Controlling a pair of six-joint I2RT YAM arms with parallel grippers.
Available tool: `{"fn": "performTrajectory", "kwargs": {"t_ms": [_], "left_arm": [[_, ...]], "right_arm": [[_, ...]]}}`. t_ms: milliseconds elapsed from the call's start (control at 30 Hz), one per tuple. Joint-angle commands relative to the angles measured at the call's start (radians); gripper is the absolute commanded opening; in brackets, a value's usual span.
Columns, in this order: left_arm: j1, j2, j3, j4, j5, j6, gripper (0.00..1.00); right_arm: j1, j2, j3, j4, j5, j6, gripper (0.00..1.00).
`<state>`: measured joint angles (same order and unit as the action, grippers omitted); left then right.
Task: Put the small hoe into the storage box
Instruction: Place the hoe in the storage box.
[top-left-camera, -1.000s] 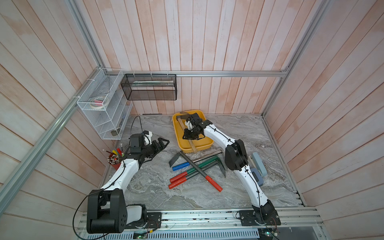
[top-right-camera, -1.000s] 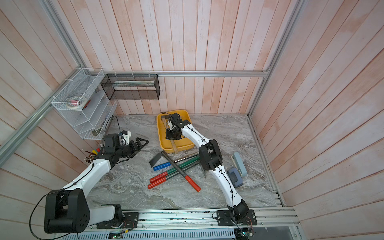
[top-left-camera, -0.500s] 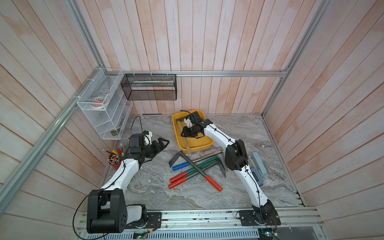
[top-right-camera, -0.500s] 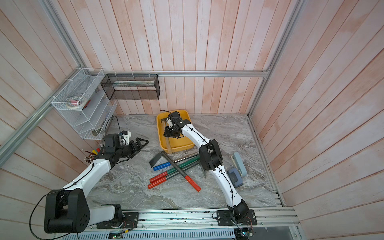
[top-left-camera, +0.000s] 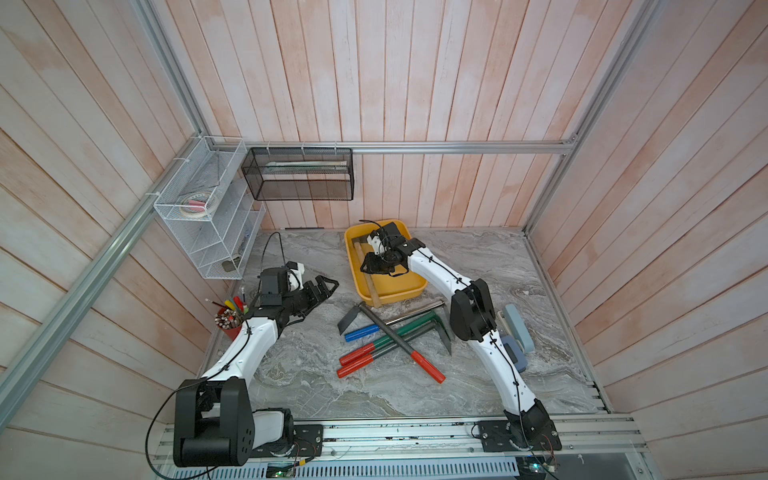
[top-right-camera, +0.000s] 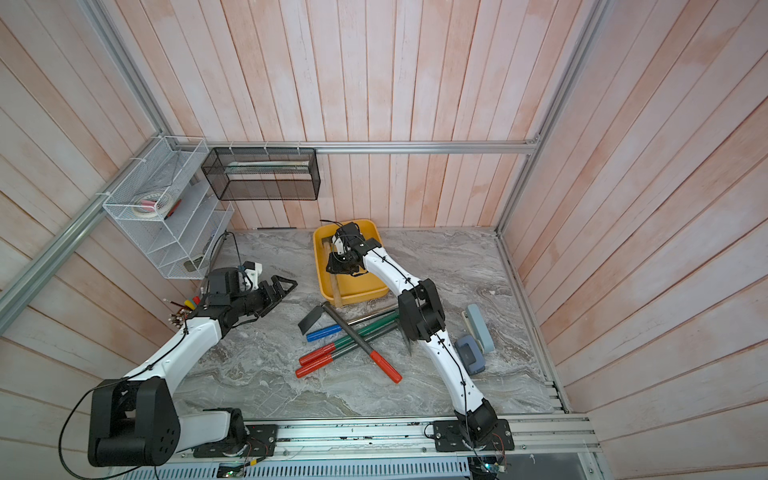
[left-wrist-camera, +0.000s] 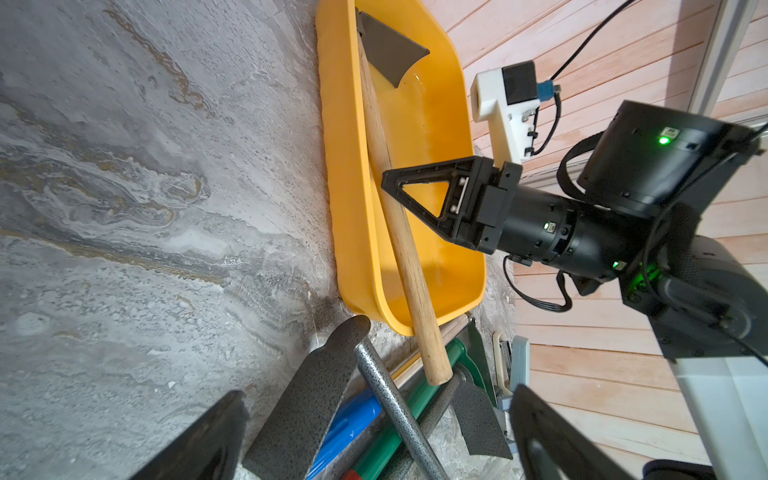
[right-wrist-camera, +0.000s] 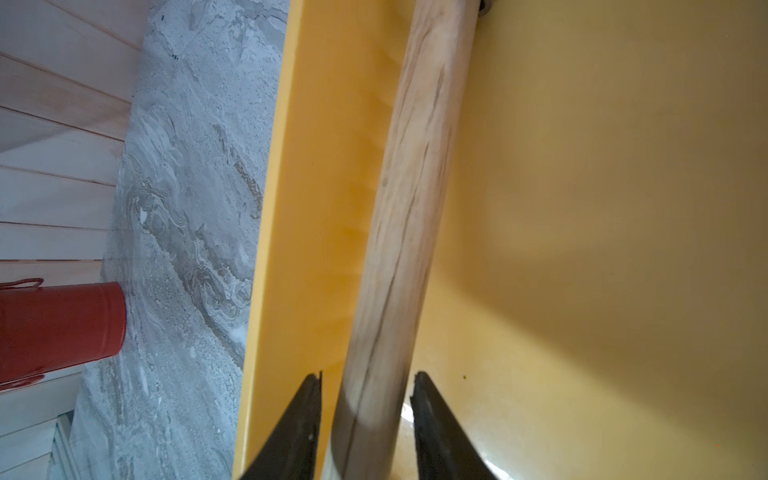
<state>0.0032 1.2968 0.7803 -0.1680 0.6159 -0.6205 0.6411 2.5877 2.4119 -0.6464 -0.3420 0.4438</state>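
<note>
— Marble tabletop (top-left-camera: 316, 386), storage box (left-wrist-camera: 345, 187) — small hoe (left-wrist-camera: 411, 270) in?
— Inside, handle tip overhanging the rim. Right gripper (right-wrist-camera: 368, 376) straddles it, jaws parted — release step, I'd say; lift clear next. Left gripper (top-left-camera: 324, 291) gapes, idle.

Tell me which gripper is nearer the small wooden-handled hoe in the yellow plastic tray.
Right. The right gripper straddles the handle of the hoe inside the tray, jaws open. The left gripper hovers open above the marble table, apart from it.

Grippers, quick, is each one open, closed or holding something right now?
Left gripper: open, holding nothing.
Right gripper: open, jaws either side of the hoe handle in the yellow tray, not gripping it.
</note>
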Motion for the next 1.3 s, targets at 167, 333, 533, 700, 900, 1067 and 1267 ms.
{"fn": "performTrajectory", "kwargs": {"t_ms": [167,333,533,700,900,1067,1267], "left_arm": [[-0.007,-0.013,-0.023,0.030,0.001,0.030,1.00],[-0.008,-0.030,-0.030,0.039,-0.011,0.035,1.00],[-0.012,-0.026,-0.030,0.039,-0.011,0.038,1.00],[-0.013,-0.053,-0.034,0.042,-0.038,0.045,1.00],[-0.016,-0.058,-0.033,0.042,-0.047,0.047,1.00],[-0.021,-0.058,-0.033,0.047,-0.042,0.047,1.00],[-0.035,-0.059,-0.030,0.049,-0.033,0.057,1.00]], "right_arm": [[0.013,-0.113,-0.111,0.042,0.094,-0.084,0.44],[0.026,-0.154,-0.154,0.049,0.155,-0.134,0.49],[0.029,-0.222,-0.241,0.106,0.193,-0.148,0.67],[0.031,-0.307,-0.373,0.204,0.228,-0.152,0.87],[0.040,-0.386,-0.479,0.259,0.335,-0.154,0.98],[0.057,-0.492,-0.638,0.378,0.449,-0.160,0.98],[0.061,-0.616,-0.777,0.441,0.454,-0.159,0.98]]}}
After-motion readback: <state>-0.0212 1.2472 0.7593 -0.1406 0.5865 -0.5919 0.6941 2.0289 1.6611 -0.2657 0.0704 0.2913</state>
